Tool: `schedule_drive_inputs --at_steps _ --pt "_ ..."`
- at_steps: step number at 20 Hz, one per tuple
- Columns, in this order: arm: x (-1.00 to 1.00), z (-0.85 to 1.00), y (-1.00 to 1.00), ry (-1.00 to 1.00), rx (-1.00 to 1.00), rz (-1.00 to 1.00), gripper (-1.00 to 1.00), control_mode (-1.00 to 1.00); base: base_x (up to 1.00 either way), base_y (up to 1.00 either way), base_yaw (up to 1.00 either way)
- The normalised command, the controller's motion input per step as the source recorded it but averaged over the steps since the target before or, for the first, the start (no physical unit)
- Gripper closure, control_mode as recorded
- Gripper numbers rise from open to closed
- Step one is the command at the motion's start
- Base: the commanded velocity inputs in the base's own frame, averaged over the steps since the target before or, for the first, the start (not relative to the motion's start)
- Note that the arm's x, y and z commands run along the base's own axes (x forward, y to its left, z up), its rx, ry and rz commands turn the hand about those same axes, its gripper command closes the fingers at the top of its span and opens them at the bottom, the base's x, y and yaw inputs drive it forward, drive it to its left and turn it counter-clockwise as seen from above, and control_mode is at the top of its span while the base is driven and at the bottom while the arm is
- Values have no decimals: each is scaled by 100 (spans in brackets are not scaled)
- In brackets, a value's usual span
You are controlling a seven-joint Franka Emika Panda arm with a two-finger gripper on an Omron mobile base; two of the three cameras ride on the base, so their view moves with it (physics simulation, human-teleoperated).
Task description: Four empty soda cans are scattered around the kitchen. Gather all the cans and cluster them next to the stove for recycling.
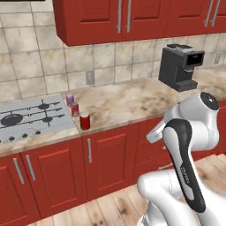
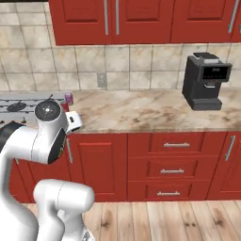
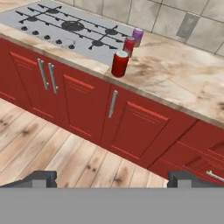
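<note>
Three soda cans stand in a row on the beige counter just right of the stove [image 1: 31, 115] [image 3: 65, 26]. The purple can [image 1: 69, 99] [image 3: 138, 36] [image 2: 68, 98] is farthest back. A red can [image 1: 75, 109] [image 3: 128, 45] sits in the middle, and another red can [image 1: 84, 120] [image 3: 119, 63] stands near the counter's front edge. My gripper [image 3: 113, 180] is open with nothing between its fingers. It hangs over the wood floor, well back from the cabinets, and faces the cans. In the right base view my arm hides the right front part of the stove [image 2: 19, 104].
A black coffee machine [image 1: 180, 66] [image 2: 205, 81] stands on the counter far to the right. Red base cabinets with silver handles [image 3: 113, 103] run below the counter, and red wall cabinets [image 1: 128, 17] hang above. A wall outlet [image 1: 90, 77] is behind the cans.
</note>
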Motion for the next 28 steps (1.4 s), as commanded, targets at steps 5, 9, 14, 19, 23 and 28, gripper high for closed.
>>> schedule_drive_inputs --at_steps 5,9,14,19,23,28 --pt "0 0 0 0 0 0 -100 100 -12 0 -47" --pt "0 0 0 0 0 0 -100 100 0 -3 -42" --pt "0 0 0 0 0 0 -100 100 -2 -9 -39" --pt "0 0 0 0 0 0 -100 100 -9 -4 -48" --pt "0 0 0 0 0 0 -100 100 -14 -1 -52" --pt "0 0 0 0 0 0 -100 100 -10 0 -55"
